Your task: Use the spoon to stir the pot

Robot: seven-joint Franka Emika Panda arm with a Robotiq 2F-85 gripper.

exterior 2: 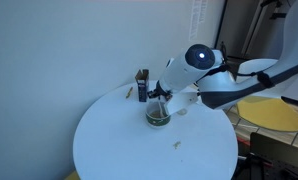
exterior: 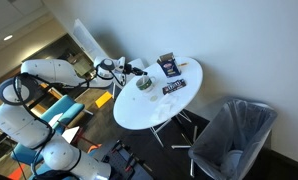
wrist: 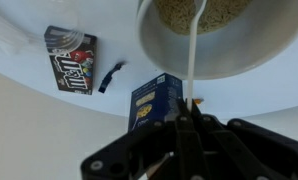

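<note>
Stirring seems in hand: on the round white table [exterior: 154, 112], the gripper [wrist: 189, 118] hangs over the pot [exterior 2: 157, 116] near the tabletop edge nearest the arm, jaws clamped on the white spoon [wrist: 192, 60]. The next move calls for small, gentle circles.

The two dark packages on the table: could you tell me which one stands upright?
The dark box beside the pot stands upright; the packet with white print lies flat.
</note>
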